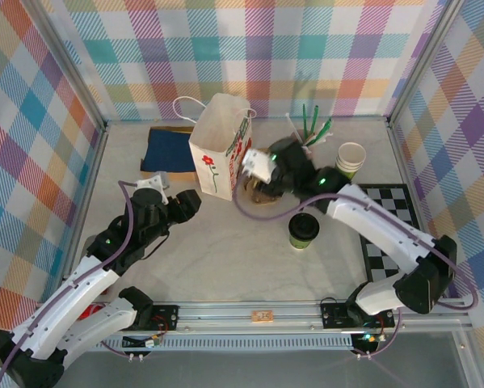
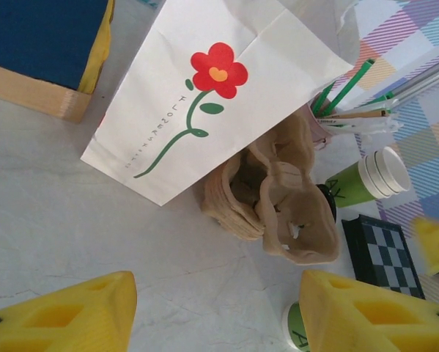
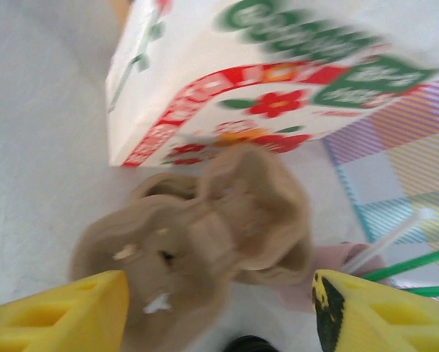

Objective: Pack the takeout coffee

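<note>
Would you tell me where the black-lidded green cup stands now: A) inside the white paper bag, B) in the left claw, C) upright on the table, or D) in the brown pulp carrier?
C: the top view shows the takeout coffee standing upright on the table, apart from the pulp carrier and the paper bag.

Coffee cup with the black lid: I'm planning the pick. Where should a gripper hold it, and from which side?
Take the cup by its green wall, just under the black lid, fingers on opposite sides. It stands upright and alone, so a level approach from its left, over bare table, looks best; the right arm passes close on its right side.
</note>
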